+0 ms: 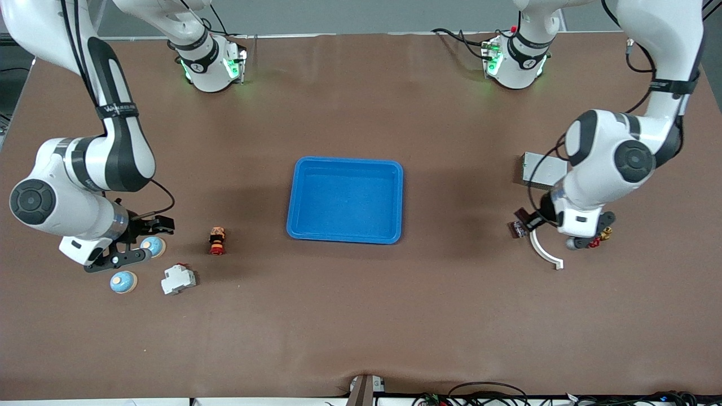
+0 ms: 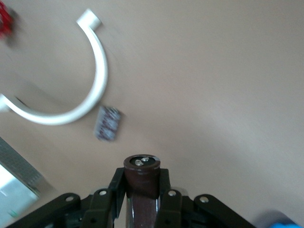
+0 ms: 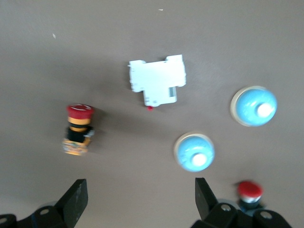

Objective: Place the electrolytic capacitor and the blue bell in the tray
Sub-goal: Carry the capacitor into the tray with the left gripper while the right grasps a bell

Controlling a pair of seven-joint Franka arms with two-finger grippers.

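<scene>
My left gripper [image 1: 527,219] [image 2: 141,190] is shut on the electrolytic capacitor [image 2: 141,176], a dark brown cylinder, and holds it well above the table at the left arm's end. The bright-blue tray [image 1: 344,162] lies empty mid-table; its corner shows in the left wrist view [image 2: 285,223]. Two blue bells lie at the right arm's end, one [image 1: 153,246] [image 3: 194,152] farther from the front camera than the other [image 1: 123,281] [image 3: 253,105]. My right gripper [image 1: 142,242] [image 3: 140,197] is open and empty, high over the table beside the farther bell.
A white breaker [image 1: 178,278] [image 3: 156,83] and a red-capped button [image 1: 217,241] [image 3: 78,129] lie near the bells. A white curved clip [image 1: 544,254] [image 2: 90,90], a small dark chip [image 1: 514,228] [image 2: 108,123], a grey metal box [image 1: 541,169] and small red parts [image 1: 598,239] lie by the left gripper.
</scene>
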